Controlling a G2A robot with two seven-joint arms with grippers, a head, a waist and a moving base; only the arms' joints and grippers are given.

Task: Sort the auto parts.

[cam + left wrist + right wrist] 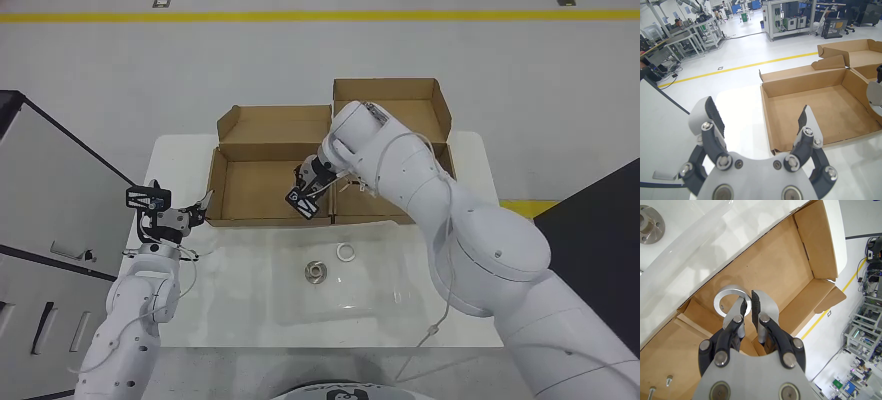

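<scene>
My right gripper (748,299) is shut on a silver metal ring (728,292), one finger inside the ring and the other outside its rim. It holds the ring just above the bare floor of the left cardboard box (772,262), close to the wall shared with the right box. From above, the right gripper (305,197) sits at that box's (255,190) right end. My left gripper (757,106) is open and holds nothing, above the table beside the left box (819,113). In the top view the left gripper (172,212) is at the table's left edge.
A metal flange (317,270) and a white ring (346,252) lie on the white table (250,300) in front of the boxes, in a clear plastic tray (370,300). Two bolts (668,380) lie in the right box (392,105). The flange (649,228) is near the box front.
</scene>
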